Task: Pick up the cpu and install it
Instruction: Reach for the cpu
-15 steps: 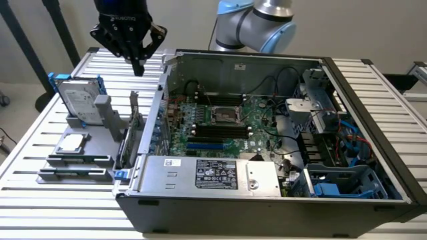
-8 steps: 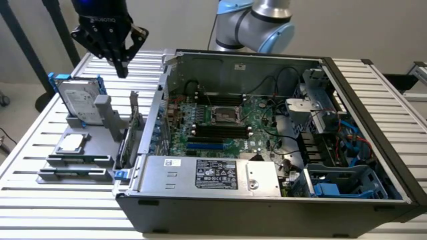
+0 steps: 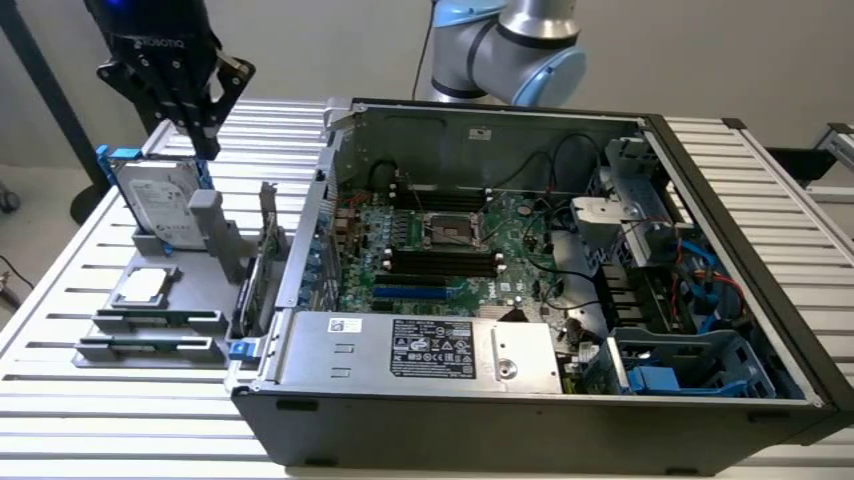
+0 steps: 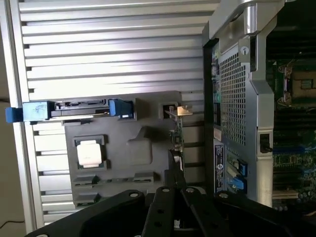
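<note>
Table point(image 3: 80, 400) of pale slatted metal profile noted, with a plain light wall behind. At the exterior view's left, the black hand point(image 3: 203, 148) is seen hovering above the far side of the parts fixture point(image 3: 200, 300), fingers pressed together and nothing held. Below it, a hard drive point(image 3: 154, 205) in a blue bracket is stood upright in the fixture. The cpu point(image 3: 144, 287) is found lying flat in a square recess of the fixture, just in front of the drive, well apart from the hand. Bare slats are left along the table's near edge and left edge. Toward the right, an open computer case point(image 3: 747, 330) is laid on its side, and the empty socket point(image 3: 451, 232) is recorded mid-motherboard. In the wrist view the hand point(image 4: 171, 157) is seen from above with fingers closed, the cpu point(image 4: 90, 152) appears as a pale square, the drive point(image 4: 74, 109) is seen edge-on, and the case's perforated outer wall point(image 4: 232, 98) is shown.
</note>
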You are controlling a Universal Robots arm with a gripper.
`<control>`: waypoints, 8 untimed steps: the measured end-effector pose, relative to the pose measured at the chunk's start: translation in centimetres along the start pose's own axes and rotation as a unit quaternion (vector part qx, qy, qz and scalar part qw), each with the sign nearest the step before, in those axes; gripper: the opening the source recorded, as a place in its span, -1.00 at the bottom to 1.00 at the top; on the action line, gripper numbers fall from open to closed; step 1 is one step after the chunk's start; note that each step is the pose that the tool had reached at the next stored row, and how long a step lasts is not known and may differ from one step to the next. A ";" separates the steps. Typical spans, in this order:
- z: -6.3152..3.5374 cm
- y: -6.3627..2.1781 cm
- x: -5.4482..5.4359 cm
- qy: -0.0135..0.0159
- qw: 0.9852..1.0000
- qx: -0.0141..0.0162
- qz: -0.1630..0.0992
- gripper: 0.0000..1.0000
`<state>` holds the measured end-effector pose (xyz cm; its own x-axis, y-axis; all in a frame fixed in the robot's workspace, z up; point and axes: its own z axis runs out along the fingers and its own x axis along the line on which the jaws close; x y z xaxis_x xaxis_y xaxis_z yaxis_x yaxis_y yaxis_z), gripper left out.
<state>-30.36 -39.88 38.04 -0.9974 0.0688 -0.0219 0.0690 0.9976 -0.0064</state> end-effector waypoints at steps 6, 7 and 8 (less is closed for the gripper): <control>0.21 -0.18 2.7 0.000 1.000 0.007 0.000 -0.79; 0.24 -0.21 3.2 0.000 1.000 0.009 0.000 -0.79; 0.28 -0.25 3.6 0.000 1.000 0.010 0.000 -0.79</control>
<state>-33.98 -39.88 37.69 -0.9974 0.0683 -0.0225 0.0689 0.9973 -0.0259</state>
